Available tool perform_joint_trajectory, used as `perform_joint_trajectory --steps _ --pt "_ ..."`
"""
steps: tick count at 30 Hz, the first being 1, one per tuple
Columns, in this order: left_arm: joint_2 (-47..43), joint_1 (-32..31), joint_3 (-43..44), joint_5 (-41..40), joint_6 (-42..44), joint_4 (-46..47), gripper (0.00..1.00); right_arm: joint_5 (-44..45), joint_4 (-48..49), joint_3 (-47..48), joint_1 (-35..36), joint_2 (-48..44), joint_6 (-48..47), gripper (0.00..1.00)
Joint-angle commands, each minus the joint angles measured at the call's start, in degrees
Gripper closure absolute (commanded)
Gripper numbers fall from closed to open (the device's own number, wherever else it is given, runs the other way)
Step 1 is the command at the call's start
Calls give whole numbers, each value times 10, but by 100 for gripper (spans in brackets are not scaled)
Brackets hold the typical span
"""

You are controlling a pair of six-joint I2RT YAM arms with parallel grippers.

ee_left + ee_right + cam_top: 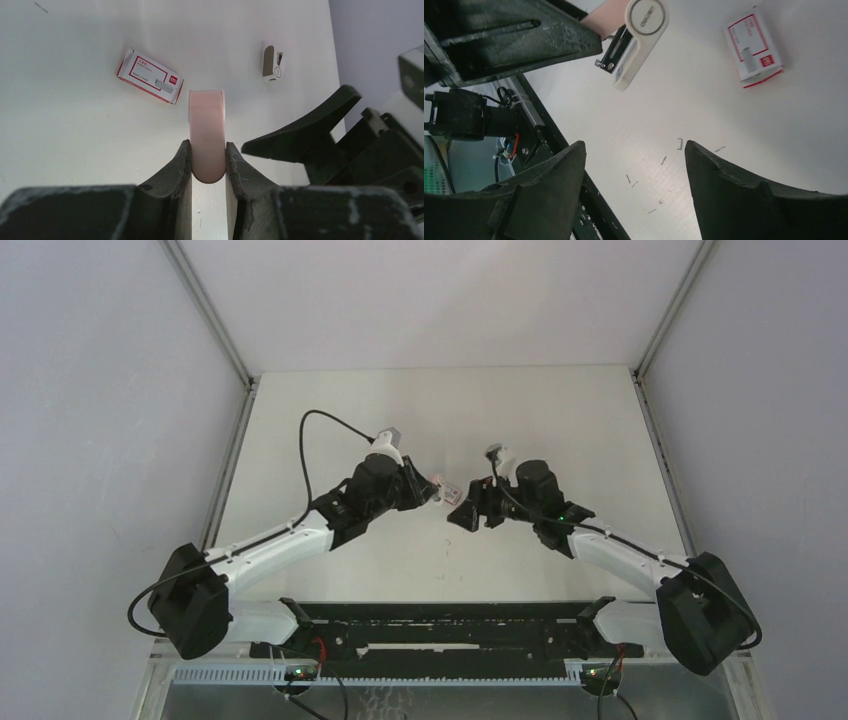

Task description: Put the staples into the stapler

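White tabletop fills the space between pale grey walls, and both arms reach toward its middle. The left gripper is closed narrowly on the stapler. Its two dark fingers press the pink body from either side, and the stapler's rounded front end sticks out past the fingertips. From the right wrist camera the stapler shows a white side with a round logo, and a dark metal part is exposed between the white and the pink.

The right gripper stands wide, with nothing between its fingers. It sits just beside the left gripper's jaws, one of its black fingers reaching close to the stapler without touching it. On the table under and just beyond these open jaws lie loose staples, scattered singly and in tiny bits.

Farther out, the staples box lies flat on the table with its label up, red-edged with a white face. It is beyond the left gripper's fingertips and off to their left in that view, apart from the stapler. Seen from the right gripper, it lies well beyond the right-hand finger. A small white clip-like piece rests on the table past the left jaws, off to their right.
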Motion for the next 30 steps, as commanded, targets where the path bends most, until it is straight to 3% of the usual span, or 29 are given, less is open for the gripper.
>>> perform_joint_trajectory --steps 1,19,30 --pt "-35 -3 -9 5 -30 34 100 49 65 27 34 18 26 29" --pt "-43 -7 -10 21 -36 43 100 49 109 78 52 100 51 47" --pt "-49 -7 -8 31 -38 43 100 45 118 82 52 112 38 84"
